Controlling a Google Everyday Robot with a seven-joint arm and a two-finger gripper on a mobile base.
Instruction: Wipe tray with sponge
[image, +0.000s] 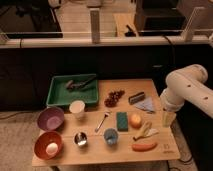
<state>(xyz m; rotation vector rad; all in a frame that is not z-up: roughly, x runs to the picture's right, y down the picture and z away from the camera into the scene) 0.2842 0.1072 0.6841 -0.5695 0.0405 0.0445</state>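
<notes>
The green tray (61, 98) sits at the back left of the wooden table, with dark utensils (79, 84) lying in it. The dark teal sponge (122, 120) lies flat near the table's middle, right of a spoon (102, 120) and left of an orange (135, 120). My white arm comes in from the right, and the gripper (168, 118) hangs at the table's right edge. It is well right of the sponge and far from the tray, and it holds nothing that I can see.
Around the sponge are grapes (114, 97), a dark grey block (136, 97), a pale blue cloth (146, 104), a white cup (77, 108), a blue cup (110, 136), a metal cup (80, 139), a banana (145, 131) and a carrot (144, 146). A purple bowl (50, 119) and a red bowl (48, 145) stand at the left.
</notes>
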